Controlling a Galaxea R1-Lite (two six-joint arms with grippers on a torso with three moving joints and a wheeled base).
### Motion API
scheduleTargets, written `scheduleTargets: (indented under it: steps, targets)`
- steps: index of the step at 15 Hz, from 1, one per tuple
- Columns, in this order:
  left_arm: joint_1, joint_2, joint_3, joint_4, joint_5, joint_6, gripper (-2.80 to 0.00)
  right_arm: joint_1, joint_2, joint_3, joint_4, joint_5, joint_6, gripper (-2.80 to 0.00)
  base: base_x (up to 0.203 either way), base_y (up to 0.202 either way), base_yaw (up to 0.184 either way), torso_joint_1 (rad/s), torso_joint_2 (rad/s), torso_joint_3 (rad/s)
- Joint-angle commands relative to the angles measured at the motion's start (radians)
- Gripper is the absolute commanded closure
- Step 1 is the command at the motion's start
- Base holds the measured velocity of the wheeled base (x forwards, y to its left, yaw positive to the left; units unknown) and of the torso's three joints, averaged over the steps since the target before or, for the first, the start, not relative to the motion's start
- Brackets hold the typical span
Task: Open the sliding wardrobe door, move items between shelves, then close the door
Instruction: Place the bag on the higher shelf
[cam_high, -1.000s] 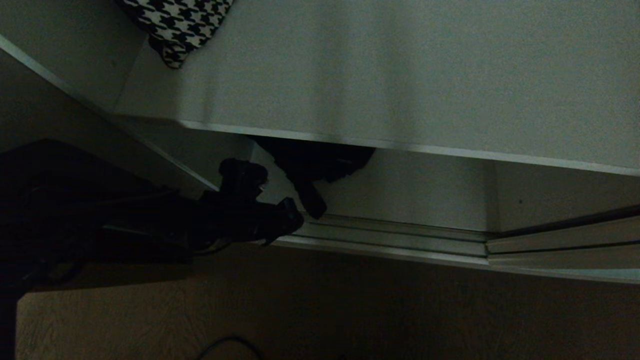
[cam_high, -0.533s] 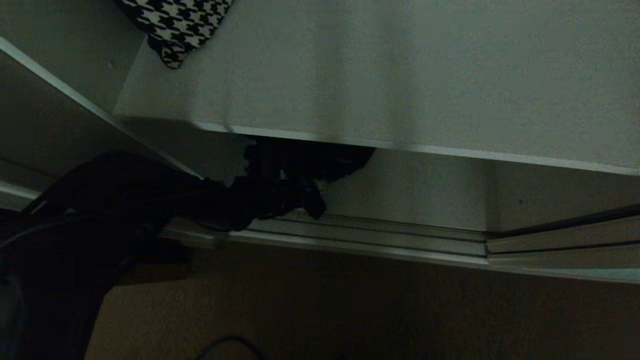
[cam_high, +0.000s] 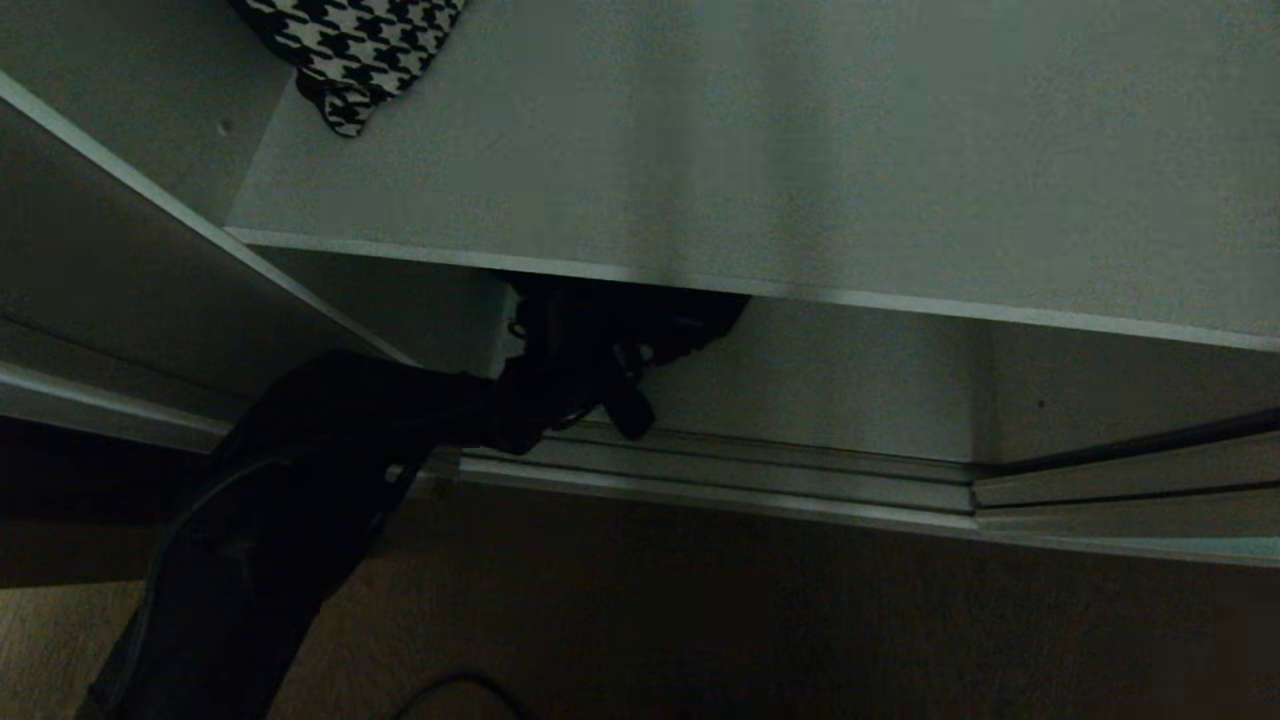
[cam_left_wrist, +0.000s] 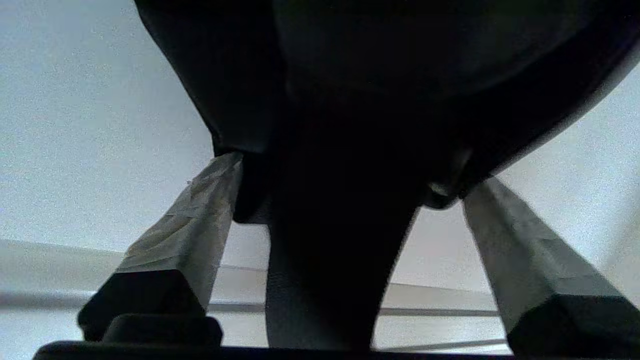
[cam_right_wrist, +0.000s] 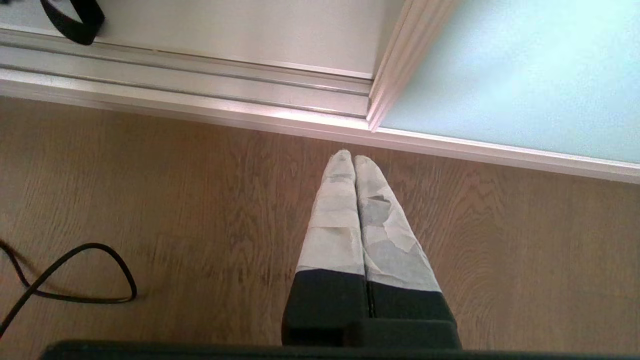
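Matte pale board on the shelves (cam_high: 800, 150), soft woven houndstooth cloth (cam_high: 350, 50) at the upper shelf's left corner, ridged brushed-metal floor track (cam_right_wrist: 190, 85), frosted glass in the sliding wardrobe door (cam_right_wrist: 525, 75), grained matte wood floor (cam_right_wrist: 200, 225), and wrinkled pale tape wrapping the right gripper's fingers (cam_right_wrist: 340, 220).
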Motion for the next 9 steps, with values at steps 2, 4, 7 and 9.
scheduleTargets:
  steps: [2, 4, 7, 9]
  targets:
    - [0.010, 0.067, -0.026, -0.076, -0.040, 0.097, -2.80, 0.000, 0.000, 0.000, -0.001, 0.000, 0.000, 0.00, 0.000, 0.000, 0.000, 0.000, 0.00, 0.000]
    - [0.026, 0.074, -0.027, -0.189, -0.052, 0.151, -2.80, -0.001, 0.000, 0.000, -0.001, 0.000, 0.000, 0.00, 0.000, 0.000, 0.000, 0.000, 0.00, 0.000]
    - [0.046, 0.069, -0.029, -0.292, -0.057, 0.219, -2.80, 0.000, 0.000, 0.000, -0.001, 0.000, 0.000, 0.00, 0.000, 0.000, 0.000, 0.000, 0.00, 0.000]
    - [0.049, 0.092, -0.029, -0.323, -0.062, 0.252, -2.80, 0.000, 0.000, 0.000, -0.001, 0.000, 0.000, 0.00, 0.000, 0.000, 0.000, 0.000, 0.00, 0.000]
